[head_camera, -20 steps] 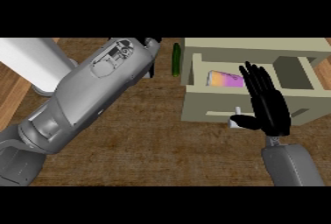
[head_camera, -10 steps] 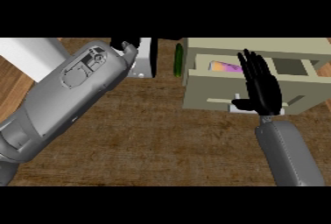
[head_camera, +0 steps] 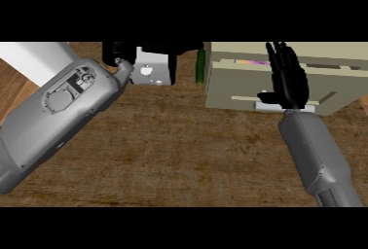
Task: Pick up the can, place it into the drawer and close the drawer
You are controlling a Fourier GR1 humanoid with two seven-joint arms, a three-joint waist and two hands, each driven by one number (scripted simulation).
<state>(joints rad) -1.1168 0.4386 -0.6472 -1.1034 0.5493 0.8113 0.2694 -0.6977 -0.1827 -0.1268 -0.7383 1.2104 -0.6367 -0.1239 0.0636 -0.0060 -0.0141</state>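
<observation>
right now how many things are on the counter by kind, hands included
drawer unit: 1
can inside the drawer: 1
green object beside the drawer unit: 1
hands: 2, left hand and right hand
silver-grey box: 1
white cylinder at the left: 1
total: 7

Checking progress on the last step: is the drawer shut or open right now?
Nearly shut, not fully. The drawer shows only a thin slit at its top with a strip of pink inside, and the right hand lies flat against its front.
</observation>
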